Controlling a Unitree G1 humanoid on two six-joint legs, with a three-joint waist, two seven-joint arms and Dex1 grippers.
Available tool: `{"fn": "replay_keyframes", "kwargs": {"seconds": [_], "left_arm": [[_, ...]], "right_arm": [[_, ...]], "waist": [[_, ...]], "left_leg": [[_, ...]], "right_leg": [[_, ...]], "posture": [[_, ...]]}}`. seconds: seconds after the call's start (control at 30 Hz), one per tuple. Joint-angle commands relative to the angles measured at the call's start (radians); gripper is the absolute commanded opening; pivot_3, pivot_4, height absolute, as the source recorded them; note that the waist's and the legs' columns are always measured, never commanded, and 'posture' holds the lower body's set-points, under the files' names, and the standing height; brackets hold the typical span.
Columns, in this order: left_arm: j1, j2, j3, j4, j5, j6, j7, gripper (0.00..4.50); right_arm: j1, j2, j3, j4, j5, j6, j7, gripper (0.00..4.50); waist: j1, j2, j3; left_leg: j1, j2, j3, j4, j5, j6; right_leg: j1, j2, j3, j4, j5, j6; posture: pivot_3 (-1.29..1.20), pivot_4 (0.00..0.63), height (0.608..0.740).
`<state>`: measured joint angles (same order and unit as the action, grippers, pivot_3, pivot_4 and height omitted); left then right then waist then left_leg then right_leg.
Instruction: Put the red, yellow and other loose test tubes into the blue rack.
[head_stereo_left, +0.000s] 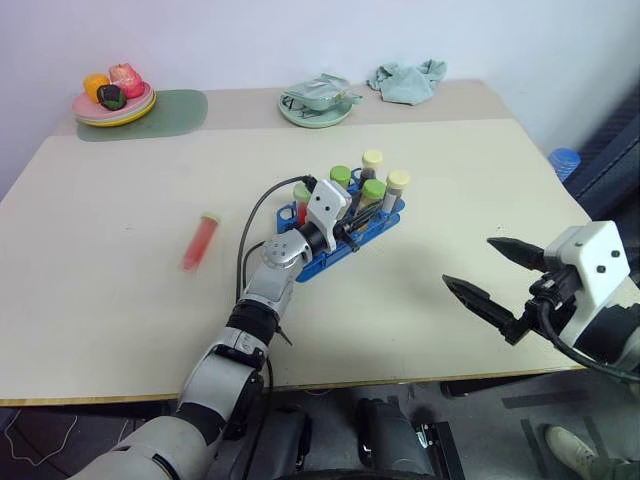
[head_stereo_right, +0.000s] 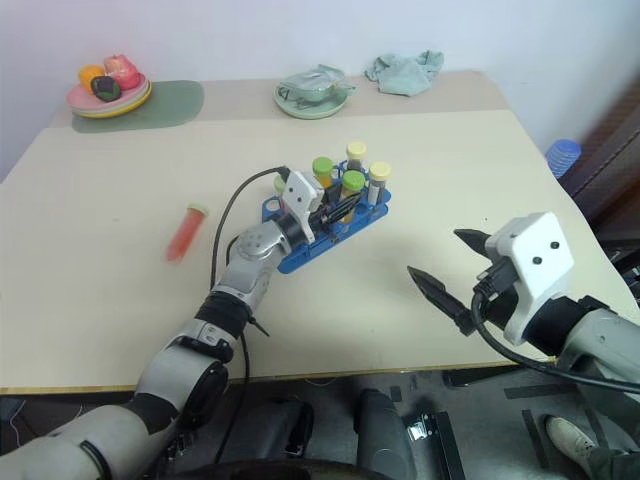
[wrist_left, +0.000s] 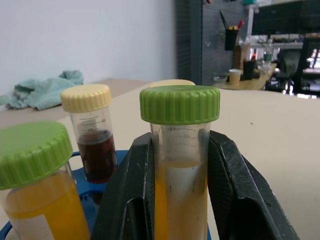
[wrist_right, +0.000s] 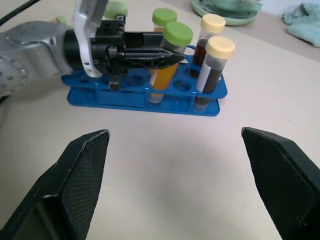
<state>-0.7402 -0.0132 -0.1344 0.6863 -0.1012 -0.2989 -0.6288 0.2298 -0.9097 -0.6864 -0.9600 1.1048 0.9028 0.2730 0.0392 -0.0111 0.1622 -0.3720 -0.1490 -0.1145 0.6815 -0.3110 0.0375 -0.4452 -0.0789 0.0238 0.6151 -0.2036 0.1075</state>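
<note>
The blue rack (head_stereo_left: 322, 259) stands mid-table with several capped tubes upright in it. My left gripper (wrist_right: 171, 57) is shut on an orange-yellow tube with a green cap (wrist_left: 180, 150), which stands upright in a hole of the rack; both black fingers (wrist_left: 132, 190) press its sides. Beside it stand another yellow, green-capped tube (wrist_left: 32, 200) and two cream-capped tubes of dark liquid (wrist_right: 214, 55). A red tube (head_stereo_left: 200, 243) lies loose on the table, left of the rack. My right gripper (head_stereo_left: 470, 262) hangs open and empty over the table's front right.
At the back left a plate of fruit (head_stereo_left: 113, 100) sits on a green mat (head_stereo_left: 170, 112). A green dish (head_stereo_left: 318, 108) and a teal cloth (head_stereo_left: 406, 82) lie at the back. A blue-capped object (head_stereo_left: 563, 160) stands beyond the table's right edge.
</note>
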Motion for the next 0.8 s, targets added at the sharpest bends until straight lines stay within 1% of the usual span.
{"fn": "replay_keyframes", "kwargs": {"seconds": [0.03,0.07,0.1,0.23,0.33,0.47,0.53,0.6,0.63,0.7,0.77,0.8], "left_arm": [[0.033,0.001,0.035,-0.013,-0.073,0.025,-0.074,0.84],[0.035,0.000,0.041,-0.020,-0.083,0.029,-0.078,1.87],[0.038,0.000,0.044,-0.030,-0.086,0.031,-0.079,2.21],[0.071,0.014,0.061,-0.129,-0.100,0.041,-0.066,4.30],[0.121,0.052,0.067,-0.277,-0.129,0.070,-0.083,4.30],[0.178,0.137,0.094,-0.528,-0.234,0.223,-0.120,4.30],[0.174,0.198,0.140,-0.638,-0.315,0.350,-0.112,4.30],[0.123,0.294,0.243,-0.714,-0.493,0.572,-0.091,4.30],[0.101,0.327,0.276,-0.726,-0.526,0.621,-0.075,4.30],[0.031,0.396,0.357,-0.685,-0.583,0.744,0.000,4.30],[-0.017,0.466,0.411,-0.631,-0.536,0.775,0.090,4.30],[-0.035,0.509,0.405,-0.610,-0.492,0.843,0.153,4.30]], "right_arm": [[-0.002,0.001,-0.007,-0.019,0.014,-0.037,-0.008,4.35],[-0.004,-0.002,-0.005,-0.015,0.016,-0.039,-0.007,4.35],[-0.004,-0.005,-0.004,-0.012,0.018,-0.042,-0.006,4.35],[-0.007,-0.023,-0.009,0.010,0.019,-0.045,0.017,4.35],[-0.025,-0.037,0.011,0.036,0.010,-0.052,0.040,4.35],[-0.068,-0.050,0.063,0.081,-0.014,-0.068,0.078,4.35],[-0.096,-0.054,0.100,0.111,-0.036,-0.079,0.104,4.35],[-0.143,-0.056,0.154,0.156,-0.065,-0.096,0.137,4.35],[-0.160,-0.055,0.174,0.172,-0.077,-0.102,0.150,4.35],[-0.198,-0.055,0.224,0.208,-0.112,-0.119,0.181,4.35],[-0.242,-0.050,0.270,0.242,-0.139,-0.132,0.211,4.35],[-0.261,-0.048,0.291,0.258,-0.154,-0.138,0.224,4.35]], "waist": [[0.000,0.000,0.000],[0.000,0.000,0.000],[0.001,0.001,0.000],[0.003,0.000,0.000],[0.000,0.000,0.000],[0.000,0.000,0.000],[0.002,0.000,0.000],[-0.002,0.000,0.000],[-0.001,0.000,0.000],[0.000,0.000,0.000],[0.000,0.000,0.000],[0.000,0.001,0.000]], "left_leg": [[0.000,0.000,0.000,0.000,0.000,0.000],[0.000,0.000,0.000,0.000,0.000,0.000],[0.000,0.000,0.000,0.000,0.000,0.000],[0.000,0.000,0.000,0.001,0.000,0.000],[0.000,0.000,0.000,0.001,-0.001,0.001],[0.000,0.000,0.000,0.001,-0.001,0.001],[0.000,0.000,0.000,0.001,-0.001,0.001],[0.000,0.000,0.000,0.001,-0.001,0.001],[-0.001,0.000,0.000,0.001,-0.001,0.001],[0.000,0.000,0.000,0.001,-0.001,0.001],[0.000,0.000,0.000,0.001,-0.001,0.001],[0.000,0.000,0.000,0.001,-0.001,0.001]], "right_leg": [[0.000,0.000,0.000,0.000,0.000,0.000],[0.000,0.000,0.000,0.000,0.000,0.000],[0.000,0.000,0.000,0.000,0.000,0.000],[0.000,0.000,0.000,-0.001,0.000,0.000],[0.000,0.000,0.000,-0.001,0.000,0.000],[0.000,0.000,0.000,-0.001,0.000,0.000],[0.000,0.000,0.000,-0.001,0.000,0.000],[0.000,0.000,0.000,-0.001,0.000,0.000],[0.000,0.000,0.000,0.000,0.000,0.000],[0.000,0.001,-0.001,0.000,0.000,0.000],[0.000,0.001,-0.001,0.000,0.000,0.000],[0.000,0.001,-0.001,-0.001,0.000,0.000]], "posture": [[0.00,0.150,0.740],[0.00,0.150,0.740],[0.00,0.150,0.740],[0.00,0.150,0.740],[0.00,0.150,0.740],[0.00,0.150,0.740],[0.00,0.150,0.740],[0.00,0.150,0.740],[0.00,0.150,0.740],[0.00,0.150,0.740],[0.00,0.150,0.740],[0.00,0.150,0.740]]}}
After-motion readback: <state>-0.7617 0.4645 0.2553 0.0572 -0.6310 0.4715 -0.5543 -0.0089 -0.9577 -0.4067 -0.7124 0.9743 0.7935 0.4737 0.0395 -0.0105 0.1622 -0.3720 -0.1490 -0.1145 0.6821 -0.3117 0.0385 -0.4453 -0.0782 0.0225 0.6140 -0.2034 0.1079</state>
